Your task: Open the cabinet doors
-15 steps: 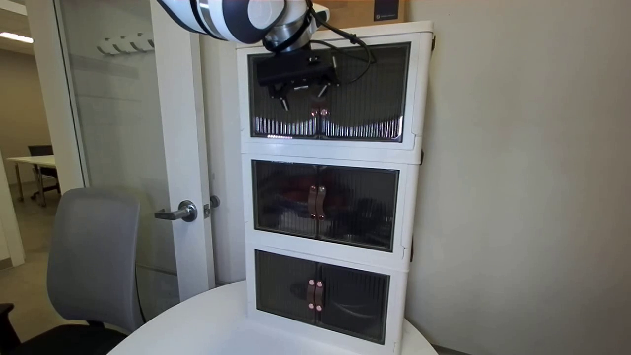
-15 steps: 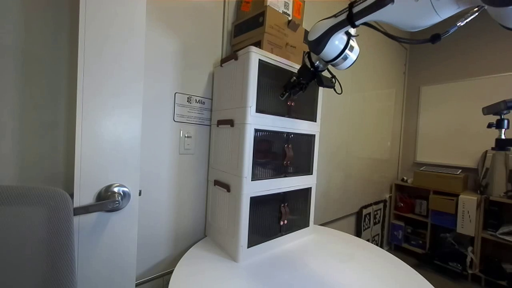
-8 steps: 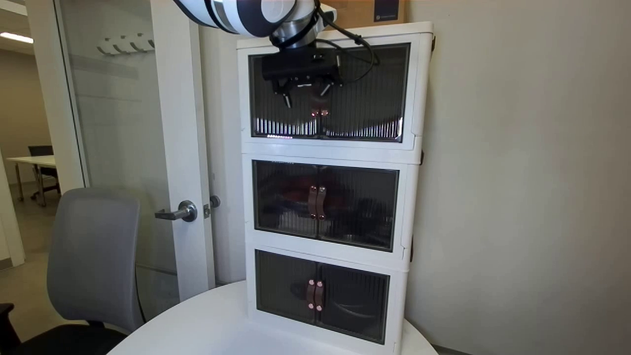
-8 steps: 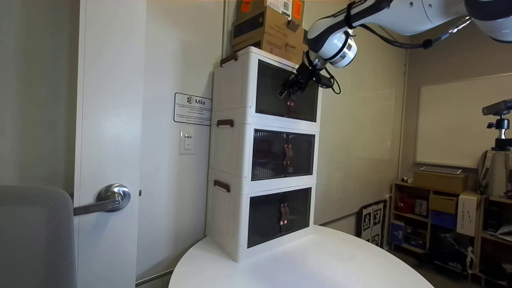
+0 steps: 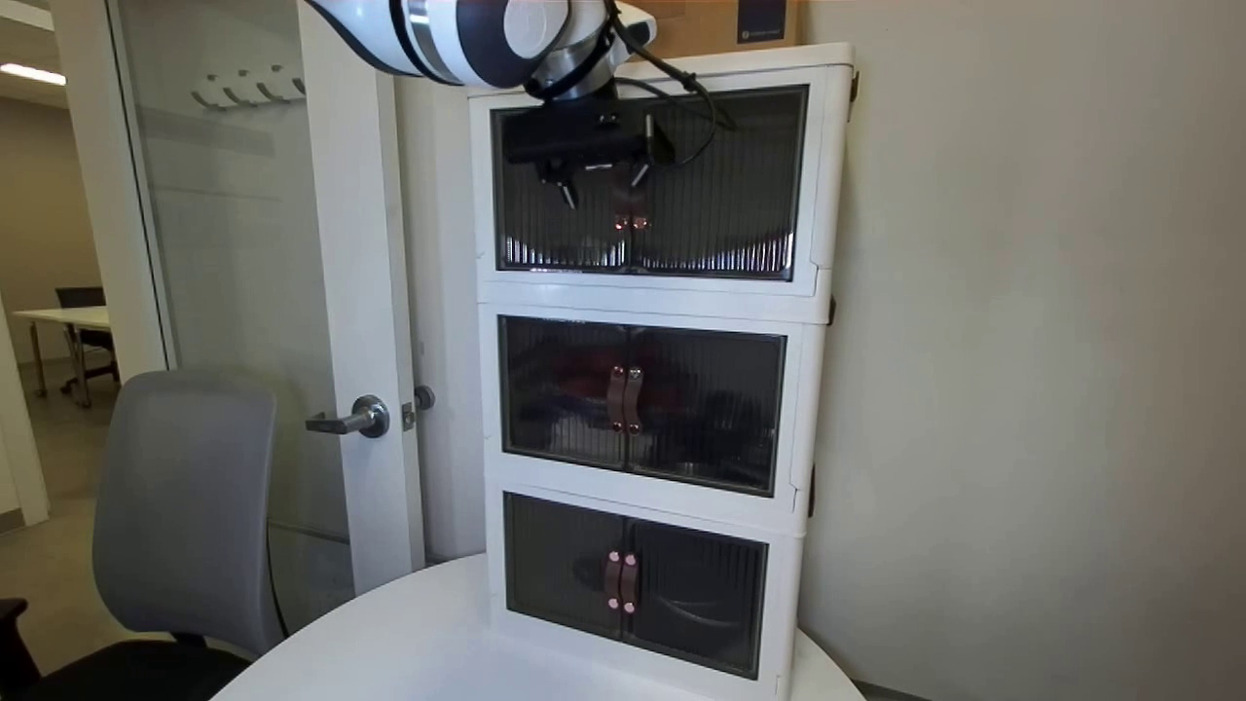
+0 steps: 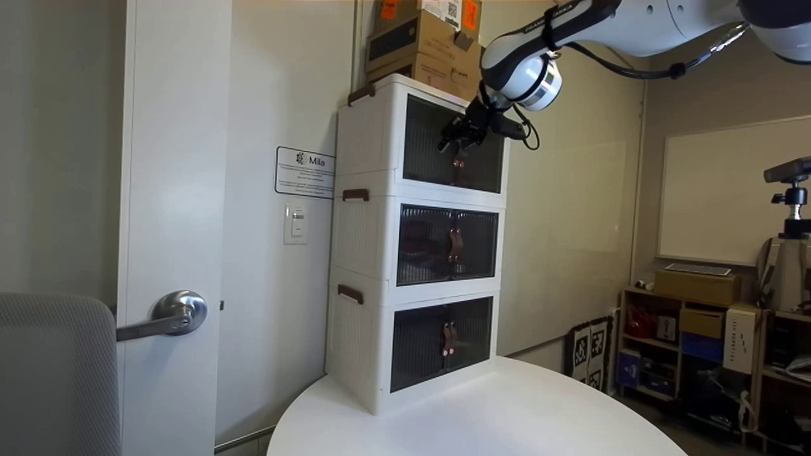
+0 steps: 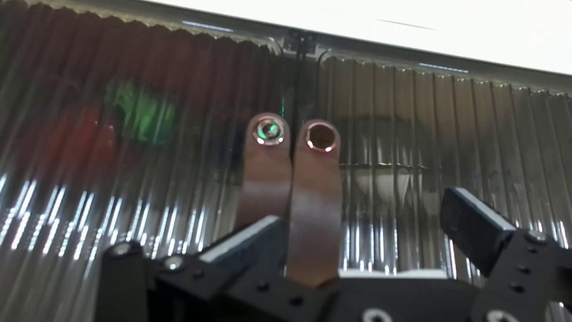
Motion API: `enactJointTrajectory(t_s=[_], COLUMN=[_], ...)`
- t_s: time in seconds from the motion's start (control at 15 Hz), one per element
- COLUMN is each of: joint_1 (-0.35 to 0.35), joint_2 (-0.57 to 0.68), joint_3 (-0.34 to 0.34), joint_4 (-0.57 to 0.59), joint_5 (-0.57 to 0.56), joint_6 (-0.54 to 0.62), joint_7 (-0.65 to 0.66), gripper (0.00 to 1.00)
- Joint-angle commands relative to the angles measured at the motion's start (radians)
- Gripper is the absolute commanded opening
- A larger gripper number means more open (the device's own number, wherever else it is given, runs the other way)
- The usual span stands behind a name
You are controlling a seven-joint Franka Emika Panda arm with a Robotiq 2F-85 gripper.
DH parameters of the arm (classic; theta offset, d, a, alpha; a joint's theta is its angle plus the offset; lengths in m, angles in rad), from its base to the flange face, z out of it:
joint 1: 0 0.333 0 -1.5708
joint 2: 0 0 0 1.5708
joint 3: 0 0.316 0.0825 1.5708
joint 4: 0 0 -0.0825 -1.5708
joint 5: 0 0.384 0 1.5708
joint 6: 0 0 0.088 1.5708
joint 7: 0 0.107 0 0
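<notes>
The cabinet doors sit toward twelve o'clock on the white cabinet, their inner edges meeting. In the wrist view the fingers stand apart, one near seven o'clock, its fellow near four. The seven o'clock one covers the lower part of a reddish-brown handle; the twin handle shows between them, its bottom end hidden. I cannot tell whether anything touches. Behind the ribbed doors, between nine and ten o'clock, a red shape and a green shape are too blurred to name. In an exterior view the arm is cut off toward eleven o'clock, the bench toward six.
</notes>
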Motion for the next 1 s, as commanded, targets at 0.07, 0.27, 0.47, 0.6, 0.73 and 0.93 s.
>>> enactJointTrajectory(t_s=[0.07,0.27,0.47,0.6,0.73,0.93], joint_1=[0.104,0.16,0.232,0.281,0.319,0.364], joint_2=[-0.017,-0.028,-0.027,-0.024,-0.022,-0.023], joint_3=[-0.079,-0.15,-0.253,-0.323,-0.377,-0.44], joint_4=[-0.119,-0.194,-0.233,-0.243,-0.248,-0.258], joint_5=[-0.151,-0.309,-0.424,-0.476,-0.509,-0.54], joint_6=[0.295,0.414,0.491,0.516,0.529,0.537], joint_7=[0.15,0.285,0.395,0.453,0.493,0.533], gripper=[1.0,1.0,1.0,0.89,0.66,0.43])
